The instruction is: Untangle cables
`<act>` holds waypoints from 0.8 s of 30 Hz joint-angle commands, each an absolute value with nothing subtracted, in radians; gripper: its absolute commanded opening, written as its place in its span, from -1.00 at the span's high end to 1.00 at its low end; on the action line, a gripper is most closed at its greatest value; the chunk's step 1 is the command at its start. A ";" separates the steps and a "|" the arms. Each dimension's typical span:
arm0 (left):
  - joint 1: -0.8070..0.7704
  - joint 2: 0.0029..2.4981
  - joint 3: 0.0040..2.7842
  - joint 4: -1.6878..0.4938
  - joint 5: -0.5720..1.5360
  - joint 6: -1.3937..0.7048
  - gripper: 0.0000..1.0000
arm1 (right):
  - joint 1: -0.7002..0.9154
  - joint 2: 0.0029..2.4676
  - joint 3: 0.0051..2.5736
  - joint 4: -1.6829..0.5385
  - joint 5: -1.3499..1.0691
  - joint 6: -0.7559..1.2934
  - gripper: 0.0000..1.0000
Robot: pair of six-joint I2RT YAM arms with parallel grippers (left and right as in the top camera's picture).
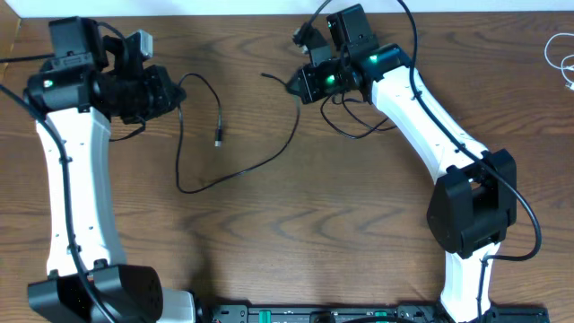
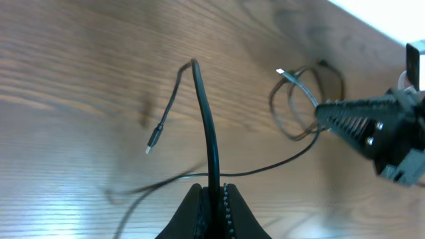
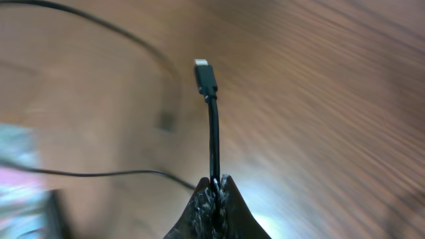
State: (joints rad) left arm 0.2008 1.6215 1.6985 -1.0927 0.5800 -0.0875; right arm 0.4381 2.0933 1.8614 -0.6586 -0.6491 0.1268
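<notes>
Fig.: two-arm cable sorting, mid-task. My left gripper (image 2: 212,202) is pressed together on a black cable (image 1: 238,170). Past the pinch, the cable rises to a bend, then drops to its small plug (image 2: 153,140), which hangs well above the table (image 1: 296,242). My right gripper (image 3: 214,192) is likewise pinched tight on a black cord, w/ a short stub and a plug end (image 3: 205,76) sticking out beyond the fingertips. In the overhead view, one long slack run sags across the wood btwn the two grippers, so I judge that both hold the same cable, each near one end. A second black cord (image 1: 360,124) lies in loose loops near the right gripper; whether it crosses the held one, I cannot tell. A white cord (image 1: 560,52) sits well apart at the far right edge. Step in hand: drawing one cable free of the rest. Next move, as I judge it: bring the arms together, w/o dragging the looped cord along.
</notes>
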 commanded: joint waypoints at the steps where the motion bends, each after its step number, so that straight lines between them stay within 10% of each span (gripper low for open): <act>1: 0.164 1.683 1.705 -1.061 0.630 -0.286 0.85 | 0.442 2.102 1.861 -0.615 -0.931 0.189 0.98; 24: -0.115 1.875 1.705 -0.811 0.890 -0.506 0.85 | 0.466 2.102 1.861 -0.445 -0.784 0.617 0.98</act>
